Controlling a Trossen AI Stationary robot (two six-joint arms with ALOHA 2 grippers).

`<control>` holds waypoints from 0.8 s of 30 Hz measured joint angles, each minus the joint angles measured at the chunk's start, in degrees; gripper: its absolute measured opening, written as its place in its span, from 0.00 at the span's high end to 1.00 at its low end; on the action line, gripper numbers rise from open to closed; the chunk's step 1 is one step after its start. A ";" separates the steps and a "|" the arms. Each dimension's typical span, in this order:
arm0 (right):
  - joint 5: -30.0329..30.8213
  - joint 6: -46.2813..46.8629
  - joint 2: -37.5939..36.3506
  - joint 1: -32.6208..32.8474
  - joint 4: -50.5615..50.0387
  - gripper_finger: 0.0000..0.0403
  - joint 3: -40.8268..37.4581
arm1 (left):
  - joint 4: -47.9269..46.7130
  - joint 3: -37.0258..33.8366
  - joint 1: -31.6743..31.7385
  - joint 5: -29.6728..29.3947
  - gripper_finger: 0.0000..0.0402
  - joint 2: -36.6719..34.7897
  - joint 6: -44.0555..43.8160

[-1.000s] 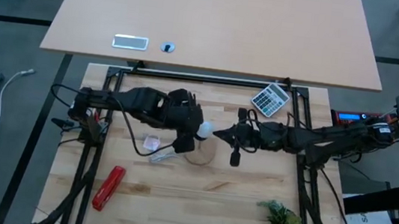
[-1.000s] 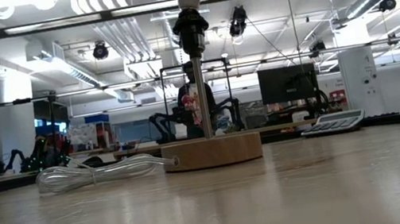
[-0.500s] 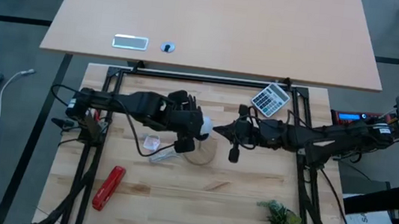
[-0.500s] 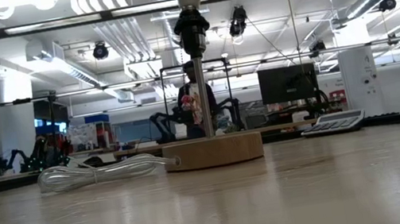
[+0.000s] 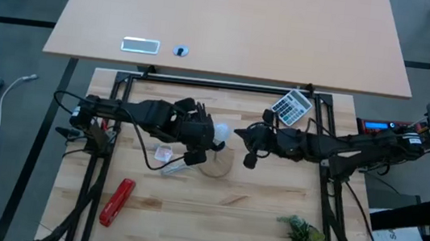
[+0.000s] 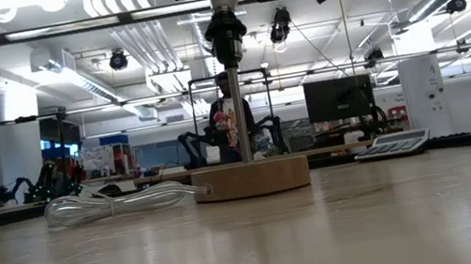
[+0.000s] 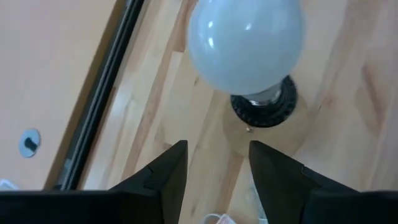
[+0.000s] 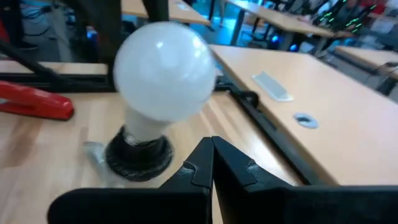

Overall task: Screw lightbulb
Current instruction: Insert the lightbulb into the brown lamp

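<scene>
Left hand (image 7: 212, 163) released beside lightbulb (image 7: 245, 45) seated in socket (image 7: 264, 107), right hand (image 8: 212, 160) clenched

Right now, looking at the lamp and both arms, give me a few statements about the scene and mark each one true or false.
1. The lightbulb sits in the black socket. True.
2. The left gripper is clamped on the bulb. False: its fingers stand apart, short of it.
3. The right gripper is shut. True.
4. The calculator lies beside the red tool. False: they lie far apart.
</scene>
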 joint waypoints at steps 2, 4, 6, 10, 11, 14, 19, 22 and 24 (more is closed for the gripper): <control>0.38 -0.57 0.00 -0.02 1.29 1.00 0.00 | 1.06 -0.36 0.04 -0.23 0.61 0.00 0.57; 0.19 -1.41 -0.02 -0.02 2.45 1.00 0.00 | 2.71 -0.52 0.04 -0.35 0.62 0.00 0.69; 0.16 -2.12 -0.02 0.00 2.57 1.00 0.32 | 3.59 -0.35 -0.11 -0.31 0.62 0.00 0.72; -1.03 -2.95 0.31 -0.02 2.44 1.00 1.60 | 5.41 -0.03 -0.50 -0.93 0.64 -0.07 0.73; -1.27 -2.98 0.40 -0.02 2.29 1.00 1.72 | 5.44 -0.03 -0.52 -0.92 0.64 -0.07 0.73; -1.36 -3.21 0.44 -0.02 2.05 1.00 1.75 | 5.68 -0.05 -0.68 -0.92 0.66 -0.04 0.52; -1.36 -3.08 0.44 -0.01 2.08 1.00 1.75 | 8.39 -0.10 -1.05 -0.92 0.67 -0.04 0.71; -1.36 -2.89 0.44 0.00 1.90 1.00 1.73 | 8.48 -0.10 -1.22 -0.92 0.68 -0.04 0.59; -1.48 -2.91 0.44 -0.02 1.96 1.00 1.73 | 8.48 -0.10 -1.27 -0.89 0.69 -0.04 0.13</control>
